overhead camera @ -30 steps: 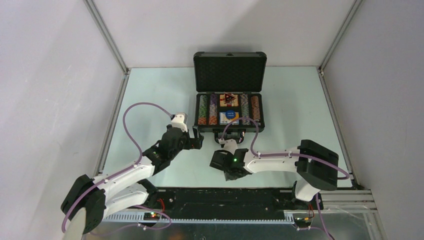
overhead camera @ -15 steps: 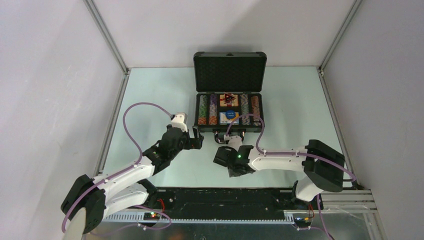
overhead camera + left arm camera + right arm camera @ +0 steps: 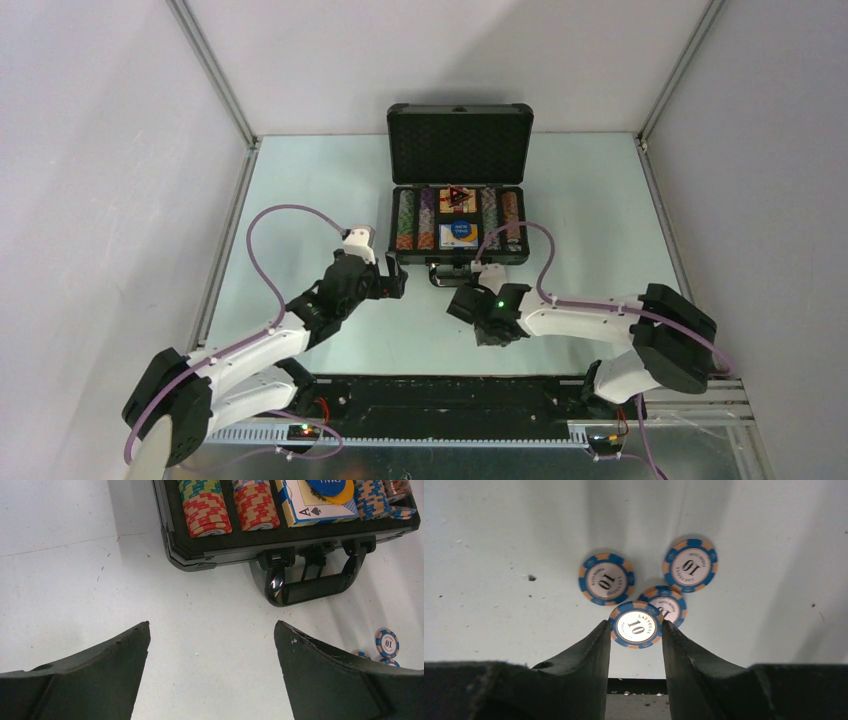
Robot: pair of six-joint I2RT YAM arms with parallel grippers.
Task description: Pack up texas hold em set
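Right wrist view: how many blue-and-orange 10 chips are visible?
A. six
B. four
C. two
B: one chip sits pinched in the right gripper, and three more chips lie on the table beyond it.

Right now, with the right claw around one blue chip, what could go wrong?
The right claw pinches the blue chip only by its rim, so it may slip out on the way to the case. That chip overlaps a second chip, and lifting may drag it. A third chip lies close by and could be knocked.
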